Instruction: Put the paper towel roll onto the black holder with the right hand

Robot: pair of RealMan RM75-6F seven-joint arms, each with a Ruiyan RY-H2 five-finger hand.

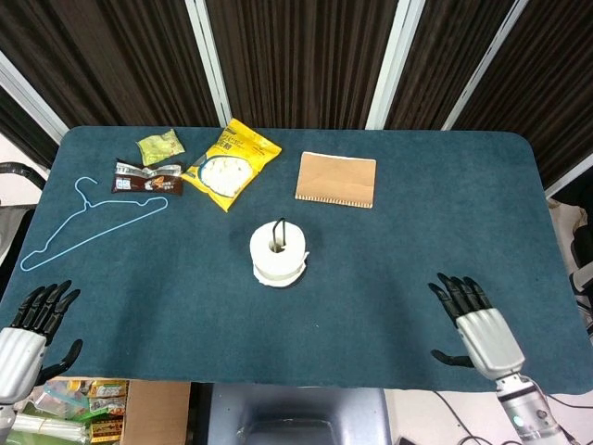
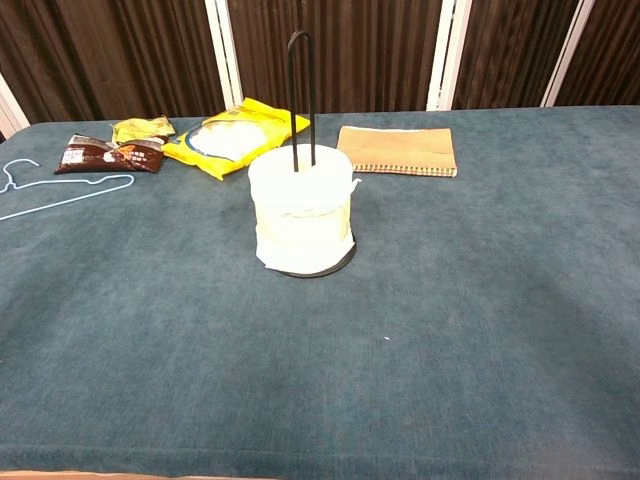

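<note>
The white paper towel roll (image 1: 278, 254) (image 2: 301, 211) sits upright on the black holder, low on its base, with the holder's black wire post (image 2: 299, 95) rising through its core. My right hand (image 1: 479, 329) hovers near the table's front right edge, far from the roll, fingers spread and holding nothing. My left hand (image 1: 28, 329) stays at the front left corner, also with fingers apart and nothing in it. Neither hand shows in the chest view.
A brown notebook (image 1: 337, 179) lies behind the roll. A yellow snack bag (image 1: 230, 163), a dark wrapper (image 1: 146, 177) and a small green packet (image 1: 160, 146) lie at the back left. A light blue hanger (image 1: 88, 222) rests on the left of the blue table (image 1: 445, 213).
</note>
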